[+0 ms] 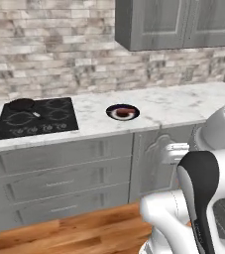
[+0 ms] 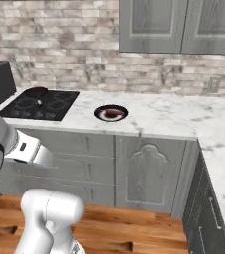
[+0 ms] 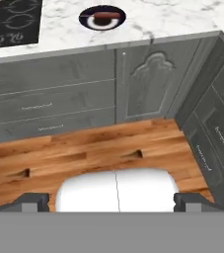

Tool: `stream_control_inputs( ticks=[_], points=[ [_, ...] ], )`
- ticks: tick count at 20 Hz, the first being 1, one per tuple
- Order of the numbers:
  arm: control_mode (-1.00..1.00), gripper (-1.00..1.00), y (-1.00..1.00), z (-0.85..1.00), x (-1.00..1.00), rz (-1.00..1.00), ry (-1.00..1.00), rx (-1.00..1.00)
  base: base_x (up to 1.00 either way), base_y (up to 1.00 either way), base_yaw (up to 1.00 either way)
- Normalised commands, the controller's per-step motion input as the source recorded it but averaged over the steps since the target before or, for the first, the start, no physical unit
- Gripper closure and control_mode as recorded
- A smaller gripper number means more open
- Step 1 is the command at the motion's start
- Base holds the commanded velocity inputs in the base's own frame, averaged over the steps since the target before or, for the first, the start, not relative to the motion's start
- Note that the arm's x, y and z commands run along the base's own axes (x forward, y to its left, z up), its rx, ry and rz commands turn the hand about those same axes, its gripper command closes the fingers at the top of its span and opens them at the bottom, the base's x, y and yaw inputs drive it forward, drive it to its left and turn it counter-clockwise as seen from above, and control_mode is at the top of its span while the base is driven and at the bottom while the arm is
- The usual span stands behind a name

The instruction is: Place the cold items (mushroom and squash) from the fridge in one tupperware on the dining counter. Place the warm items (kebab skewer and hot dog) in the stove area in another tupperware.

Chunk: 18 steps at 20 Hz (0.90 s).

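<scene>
A reddish-brown hot dog (image 1: 122, 113) (image 2: 112, 113) (image 3: 103, 16) lies on a dark round plate (image 1: 111, 110) (image 2: 99, 110) (image 3: 86, 20) on the marble counter, right of the stove. On the stove's back left burner stands a black pan (image 1: 21, 104) (image 2: 35, 92); I cannot make out a kebab skewer in it. My gripper (image 3: 112, 201) hangs over the wooden floor in front of the cabinets, well short of the counter, open wide with nothing between its fingertips (image 3: 34, 201). The mushroom, squash, fridge, tupperware and dining counter are out of view.
The black cooktop (image 1: 39, 121) (image 2: 42, 105) (image 3: 12, 27) is set in the marble counter (image 1: 173, 106) (image 2: 173, 116). Grey drawers and a cabinet door (image 3: 148, 84) stand below. The counter turns a corner at the right. Upper cabinets (image 1: 173, 22) hang above.
</scene>
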Motion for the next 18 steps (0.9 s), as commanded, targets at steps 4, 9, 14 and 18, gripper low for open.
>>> stream_control_inputs(
  ticks=[4, 9, 14, 18],
  points=[
    [1.0, -1.0, 0.0, 0.0, 0.0, 0.0, 0.0, 0.0, 1.0, 0.0, 0.0],
    [1.0, -1.0, 0.0, 0.0, 0.0, 0.0, 0.0, 0.0, 1.0, 0.0, 0.0],
    [1.0, -1.0, 0.0, 0.0, 0.0, 0.0, 0.0, 0.0, 1.0, 0.0, -0.01],
    [-1.0, -1.0, 0.0, 0.0, 0.38, -0.09, 0.06, 0.0, 0.46, 0.0, -0.04]
  ],
)
